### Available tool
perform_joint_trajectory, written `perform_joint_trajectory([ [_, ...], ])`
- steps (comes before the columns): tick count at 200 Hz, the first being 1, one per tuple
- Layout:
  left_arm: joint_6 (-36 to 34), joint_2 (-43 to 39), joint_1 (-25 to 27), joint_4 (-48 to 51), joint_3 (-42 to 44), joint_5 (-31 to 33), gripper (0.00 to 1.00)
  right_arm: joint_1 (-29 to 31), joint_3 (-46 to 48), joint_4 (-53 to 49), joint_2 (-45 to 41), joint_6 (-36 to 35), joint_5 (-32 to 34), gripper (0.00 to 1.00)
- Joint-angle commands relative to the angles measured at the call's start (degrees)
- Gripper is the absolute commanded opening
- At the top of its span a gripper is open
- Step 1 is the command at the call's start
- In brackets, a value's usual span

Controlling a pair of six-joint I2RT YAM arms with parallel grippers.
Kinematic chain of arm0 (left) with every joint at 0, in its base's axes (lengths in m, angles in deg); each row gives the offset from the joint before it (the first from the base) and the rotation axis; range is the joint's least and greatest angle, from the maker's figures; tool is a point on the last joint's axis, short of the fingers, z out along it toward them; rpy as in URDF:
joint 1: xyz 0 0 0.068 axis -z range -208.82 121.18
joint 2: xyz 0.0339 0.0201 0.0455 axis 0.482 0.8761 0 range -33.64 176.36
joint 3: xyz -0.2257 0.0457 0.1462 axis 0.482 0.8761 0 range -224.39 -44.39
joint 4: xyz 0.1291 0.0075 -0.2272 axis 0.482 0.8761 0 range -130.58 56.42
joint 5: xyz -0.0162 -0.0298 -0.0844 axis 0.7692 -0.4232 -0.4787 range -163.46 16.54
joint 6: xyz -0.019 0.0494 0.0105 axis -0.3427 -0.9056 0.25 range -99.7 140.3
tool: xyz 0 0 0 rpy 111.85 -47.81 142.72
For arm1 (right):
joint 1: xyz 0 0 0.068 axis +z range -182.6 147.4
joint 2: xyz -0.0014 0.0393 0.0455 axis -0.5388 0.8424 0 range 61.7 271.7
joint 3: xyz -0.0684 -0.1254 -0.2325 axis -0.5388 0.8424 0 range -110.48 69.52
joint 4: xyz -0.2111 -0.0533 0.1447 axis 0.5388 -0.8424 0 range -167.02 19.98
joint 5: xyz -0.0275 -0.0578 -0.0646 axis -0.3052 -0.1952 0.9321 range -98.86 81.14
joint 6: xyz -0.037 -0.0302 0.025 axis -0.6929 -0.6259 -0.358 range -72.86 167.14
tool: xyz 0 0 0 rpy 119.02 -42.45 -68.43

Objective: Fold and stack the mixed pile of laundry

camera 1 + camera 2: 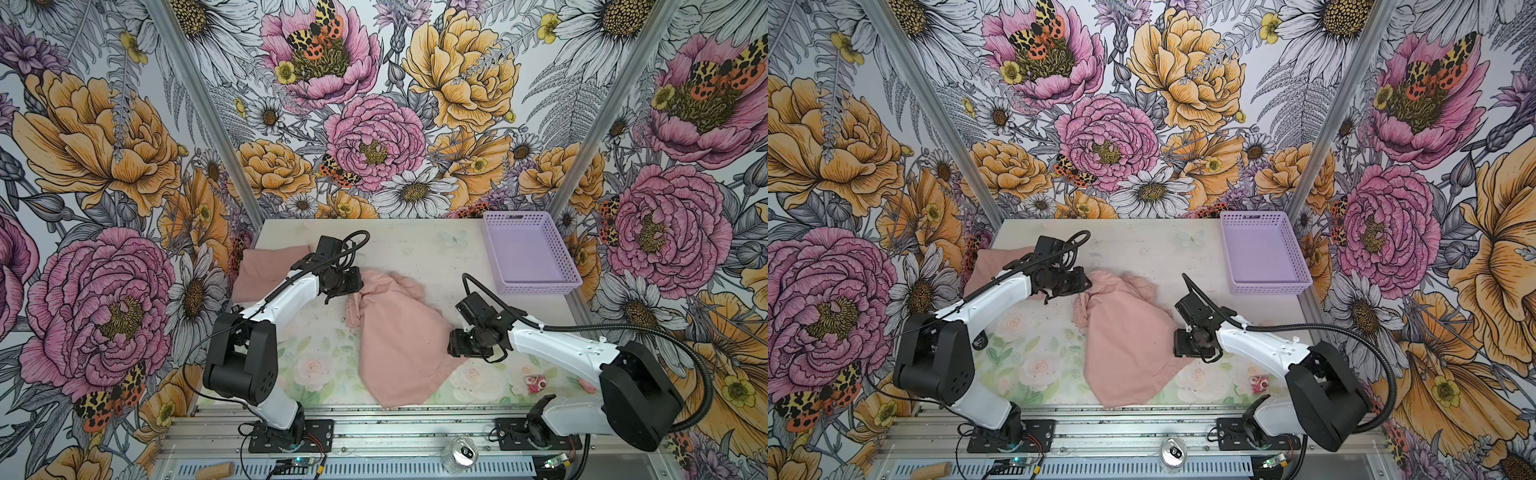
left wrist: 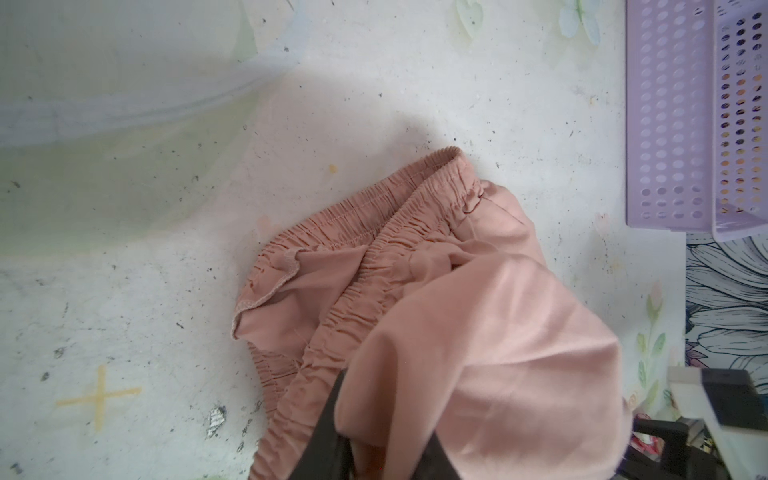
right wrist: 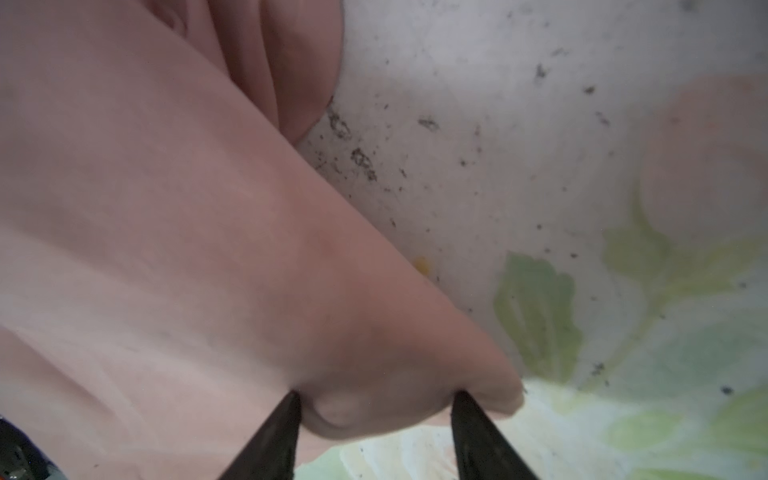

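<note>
Shorts, pink ones, are sprawled crumpled in the middle of the table, with one corner close to the front edge. Both top views give the whole layout. The left gripper is at the far-left edge of the shorts by the waistband, and the right gripper is at their right edge. A second pink garment lies flat at the table's left side, partly behind the left arm. A purple basket sits in the far right corner, well apart from the clothes.

What you can't get from up there is the grip. The right wrist view sorts that out: two black fingertips dig into the cloth with a little bulge between them, but they're still apart, so it's not yet pinching the shorts' edge. The left wrist view shows the gathered elastic up close. But fabric drapes over the left fingers, so I can't tell if that one's clamped or not.
</note>
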Motion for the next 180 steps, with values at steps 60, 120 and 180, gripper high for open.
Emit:
perform_joint_trajectory([
  [60, -2.7, -7.6, -1.7, 6.6, -9.5, -0.9, 0.14, -11.2, -21.4, -10.2, -12.0, -9.9, 8.8, 0.00],
  [120, -7.1, -18.4, -0.7, 12.6, -15.5, 3.2, 0.14, -17.4, -38.8, -15.2, -14.2, -15.5, 12.3, 0.00],
  [180, -7.4, -26.1, -1.4, 14.2, -19.9, 4.6, 0.15, -18.4, -55.6, -16.9, -14.2, -18.6, 13.2, 0.00],
])
